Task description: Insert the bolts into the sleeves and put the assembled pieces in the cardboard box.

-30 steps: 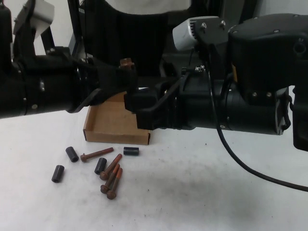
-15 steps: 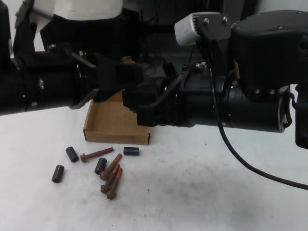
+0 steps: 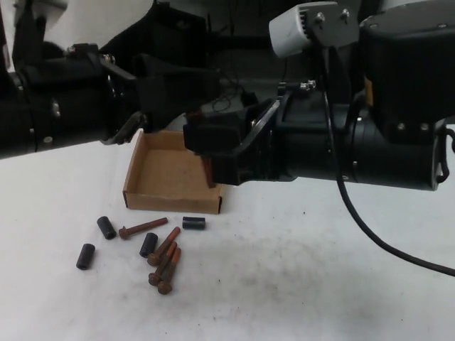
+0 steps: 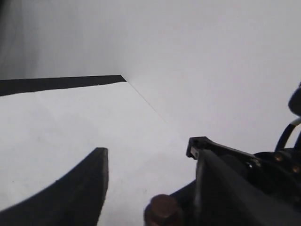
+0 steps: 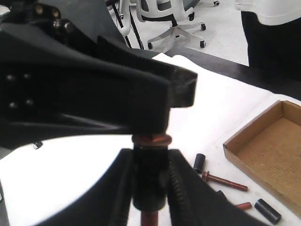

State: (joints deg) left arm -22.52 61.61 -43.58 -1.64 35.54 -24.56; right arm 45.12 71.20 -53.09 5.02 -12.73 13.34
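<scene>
My right gripper (image 5: pixel 150 159) is shut on a black sleeve (image 5: pixel 149 188) with a rusty bolt through it. The bolt head (image 5: pixel 150 140) sits on top and the shaft sticks out below. In the high view this gripper (image 3: pixel 213 162) hangs over the back right corner of the cardboard box (image 3: pixel 170 202). My left gripper (image 4: pixel 148 151) is open, its fingers wide apart, and the bolt head (image 4: pixel 162 213) lies between them without being pinched. One left finger (image 5: pixel 141 94) lies across just above the bolt head. Loose bolts (image 3: pixel 163 256) and sleeves (image 3: pixel 106 227) lie in front of the box.
The box (image 5: pixel 263 155) is shallow and shows nothing inside. Bolts and sleeves (image 3: pixel 193 222) (image 3: pixel 85 256) lie on the white bench close to its front wall. Both arms crowd the space above the box. Office chairs stand beyond the bench.
The right gripper is still up with the bolt and sleeve over the box. The left arm has shifted up, and the bolt head earlier seen at its fingertips is now hidden in the high view.
</scene>
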